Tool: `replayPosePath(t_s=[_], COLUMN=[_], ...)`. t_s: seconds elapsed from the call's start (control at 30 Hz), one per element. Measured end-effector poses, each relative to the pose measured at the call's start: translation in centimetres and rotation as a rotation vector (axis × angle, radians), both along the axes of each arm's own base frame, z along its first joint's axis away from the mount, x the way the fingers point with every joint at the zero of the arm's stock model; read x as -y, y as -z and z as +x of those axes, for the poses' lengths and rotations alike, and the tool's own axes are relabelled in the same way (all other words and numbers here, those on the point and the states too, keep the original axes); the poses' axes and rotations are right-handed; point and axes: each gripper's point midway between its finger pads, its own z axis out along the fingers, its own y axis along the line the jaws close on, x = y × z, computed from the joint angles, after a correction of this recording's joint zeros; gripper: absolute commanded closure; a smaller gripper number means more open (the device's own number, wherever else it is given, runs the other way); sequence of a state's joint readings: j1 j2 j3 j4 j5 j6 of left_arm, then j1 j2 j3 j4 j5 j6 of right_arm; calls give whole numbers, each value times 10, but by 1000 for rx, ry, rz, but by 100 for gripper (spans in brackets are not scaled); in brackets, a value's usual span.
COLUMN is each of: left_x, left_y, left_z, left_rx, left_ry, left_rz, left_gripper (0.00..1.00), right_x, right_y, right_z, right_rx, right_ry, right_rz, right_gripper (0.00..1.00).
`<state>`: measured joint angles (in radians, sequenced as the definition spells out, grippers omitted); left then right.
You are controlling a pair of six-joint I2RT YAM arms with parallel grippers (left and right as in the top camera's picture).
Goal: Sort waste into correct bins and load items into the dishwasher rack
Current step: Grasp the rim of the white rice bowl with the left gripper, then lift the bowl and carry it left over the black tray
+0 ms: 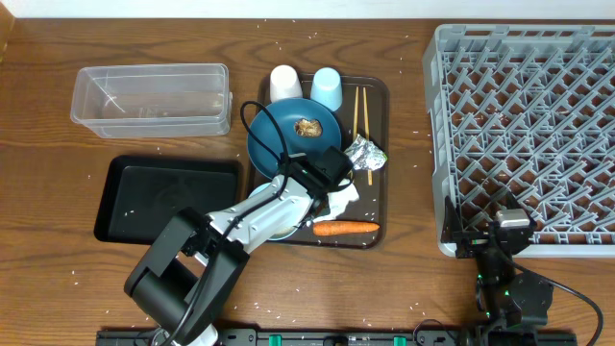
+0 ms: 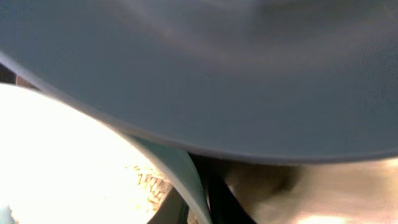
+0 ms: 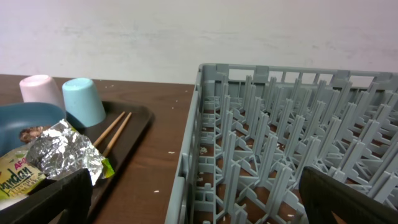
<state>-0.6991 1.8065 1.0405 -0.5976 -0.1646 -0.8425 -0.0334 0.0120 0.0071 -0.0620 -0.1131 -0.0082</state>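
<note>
My left gripper (image 1: pixel 332 165) is at the right rim of the light blue bowl; the dark blue plate (image 1: pixel 288 139) holds a brown food lump (image 1: pixel 307 127). In the left wrist view the plate's inside (image 2: pixel 205 68) fills the top. The light blue bowl (image 2: pixel 68 162) with rice lies below it, and the dark fingers (image 2: pixel 214 202) seem shut on the rim. On the brown serving tray (image 1: pixel 377 96) are a white cup (image 1: pixel 285 84), light blue cup (image 1: pixel 328 88), chopsticks (image 1: pixel 360 111), foil wrapper (image 1: pixel 365 154), tissue (image 1: pixel 340 200) and carrot (image 1: pixel 346 228). My right gripper (image 1: pixel 509 231) is open and empty (image 3: pixel 196 186).
The grey dishwasher rack (image 1: pixel 524 135) stands at the right, its near wall (image 3: pixel 193 155) just before my right gripper. A clear tub (image 1: pixel 154 96) is at the back left and a black tray (image 1: pixel 168 199) in front of it. Rice grains are scattered over the wooden table.
</note>
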Motion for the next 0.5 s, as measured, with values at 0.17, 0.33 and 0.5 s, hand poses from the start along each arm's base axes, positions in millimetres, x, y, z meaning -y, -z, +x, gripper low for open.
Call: replayPosePath(t_s=[0.17, 0.33, 0.5], left_x=[0, 0, -1], left_y=[0, 0, -5], left_z=[-1, -1, -4], left_rx=[2, 1, 0], left_ry=[5, 5, 8], left_rz=[8, 9, 9], left_gripper=[94, 94, 94], right_x=[0, 0, 0], right_y=[0, 0, 0], right_z=[0, 0, 0], right_rx=[0, 0, 0], right_ry=[0, 0, 0], right_rz=[0, 0, 0], right_gripper=[1, 1, 1])
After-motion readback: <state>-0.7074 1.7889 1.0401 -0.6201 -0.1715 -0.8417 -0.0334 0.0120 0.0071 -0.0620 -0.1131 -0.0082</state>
